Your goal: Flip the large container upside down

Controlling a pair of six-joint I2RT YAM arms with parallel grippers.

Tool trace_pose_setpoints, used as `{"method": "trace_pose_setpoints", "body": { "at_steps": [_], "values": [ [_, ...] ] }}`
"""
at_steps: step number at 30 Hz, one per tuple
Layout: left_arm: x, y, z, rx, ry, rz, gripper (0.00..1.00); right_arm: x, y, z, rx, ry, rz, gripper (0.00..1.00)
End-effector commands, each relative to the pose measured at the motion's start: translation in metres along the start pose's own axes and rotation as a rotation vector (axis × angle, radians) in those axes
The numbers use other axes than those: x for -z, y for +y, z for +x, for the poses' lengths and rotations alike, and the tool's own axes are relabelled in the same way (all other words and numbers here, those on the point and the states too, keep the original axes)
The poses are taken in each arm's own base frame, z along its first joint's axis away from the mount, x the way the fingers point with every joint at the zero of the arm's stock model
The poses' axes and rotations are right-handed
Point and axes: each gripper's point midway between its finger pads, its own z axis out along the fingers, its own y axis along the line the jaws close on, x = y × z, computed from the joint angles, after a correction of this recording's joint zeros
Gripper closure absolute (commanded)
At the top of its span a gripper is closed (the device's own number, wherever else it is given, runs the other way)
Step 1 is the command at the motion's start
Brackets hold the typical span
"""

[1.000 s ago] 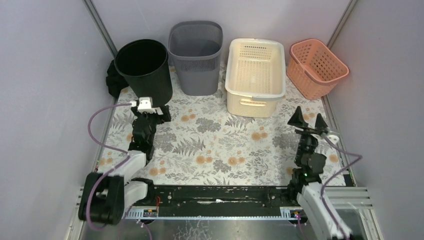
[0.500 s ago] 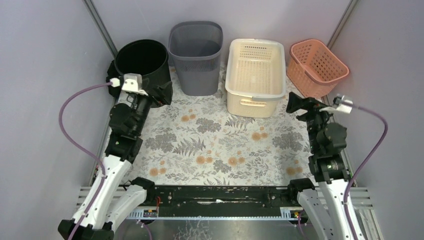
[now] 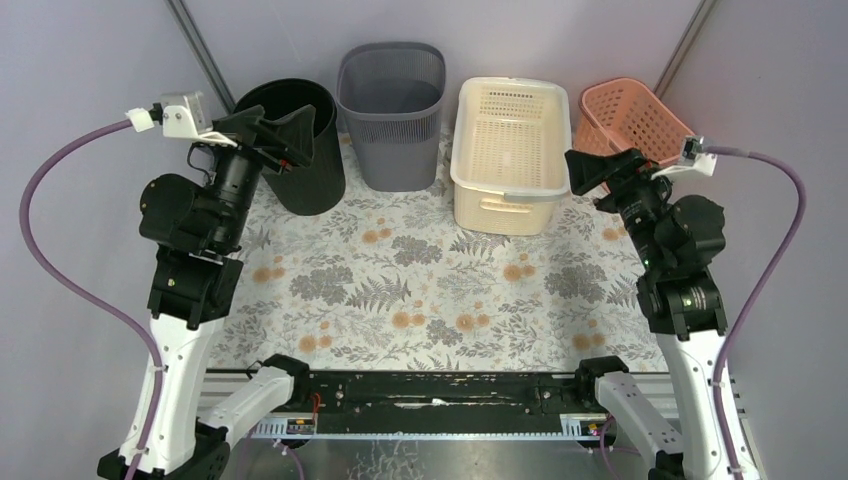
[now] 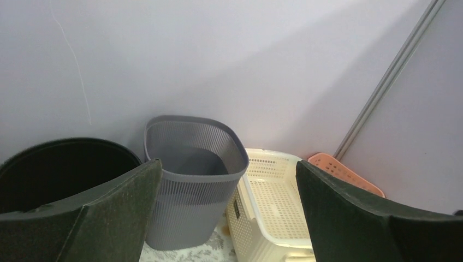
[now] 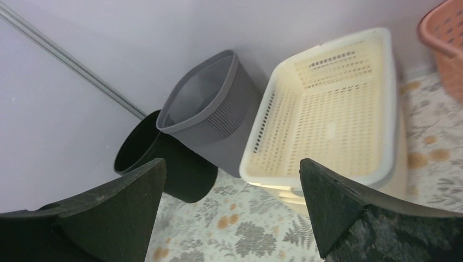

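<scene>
Left gripper (image 4: 227, 165) and right gripper (image 5: 232, 161) wide-spread, empty; upright rectangular cream perforated basket (image 3: 500, 208).

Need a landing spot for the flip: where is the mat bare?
Bare: the floral mat between the container row and the base rail. Crowded: the back, where black bin, grey bin, cream basket and pink basket stand nearly side by side.

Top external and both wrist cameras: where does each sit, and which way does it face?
Top external: above, behind the bases, looking down at the table; left gripper and right gripper show.
Left wrist: on the left arm, facing the grey bin; its fingers show.
Right wrist: on the right arm, facing left across the cream basket; its fingers show.
Both wrist views share these and the black bin.
</scene>
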Motion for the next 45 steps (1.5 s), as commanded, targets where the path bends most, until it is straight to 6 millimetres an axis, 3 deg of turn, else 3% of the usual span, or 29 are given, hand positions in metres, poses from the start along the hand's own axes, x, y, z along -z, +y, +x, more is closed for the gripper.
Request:
{"method": "trace_pose_setpoints", "body": {
  "at_steps": [1, 3, 6, 11, 16, 20, 24, 29, 35, 40, 45],
  "values": [
    [0.002, 0.014, -0.008, 0.078, -0.001, -0.116, 0.00, -0.033, 0.035, -0.009, -0.134, 0.080, -0.095, 0.01],
    [-0.001, 0.017, -0.015, 0.071, -0.021, -0.136, 0.00, -0.053, 0.047, -0.004, -0.137, 0.174, -0.128, 0.01],
    [-0.018, 0.004, -0.010, 0.037, 0.024, -0.065, 0.00, -0.082, 0.056, 0.006, -0.155, 0.285, -0.165, 0.01],
    [-0.054, 0.006, 0.036, 0.037, 0.190, -0.061, 0.00, -0.114, 0.047, 0.042, -0.208, 0.457, -0.158, 0.01],
    [-0.071, 0.008, 0.091, 0.048, 0.332, -0.027, 0.00, -0.117, 0.040, 0.067, -0.211, 0.527, -0.185, 0.01],
    [-0.069, 0.018, 0.130, 0.037, 0.414, -0.036, 0.00, -0.111, 0.031, 0.092, -0.200, 0.602, -0.210, 0.01],
    [-0.058, 0.034, 0.158, 0.081, 0.429, -0.094, 0.00, -0.107, 0.004, 0.123, -0.161, 0.693, -0.135, 0.01],
    [-0.054, 0.040, 0.207, 0.150, 0.591, -0.073, 0.00, -0.104, -0.026, 0.144, -0.096, 0.757, -0.029, 0.01],
    [-0.041, 0.024, 0.204, 0.178, 0.551, 0.049, 0.00, -0.101, -0.040, 0.149, -0.100, 0.727, 0.046, 0.01],
    [-0.035, 0.014, 0.198, 0.231, 0.534, 0.122, 0.00, -0.094, -0.025, 0.153, -0.193, 0.713, -0.030, 0.01],
    [-0.031, 0.018, 0.200, 0.248, 0.552, 0.079, 0.00, -0.078, -0.005, 0.143, -0.175, 0.654, -0.155, 0.01]
  ]
}}
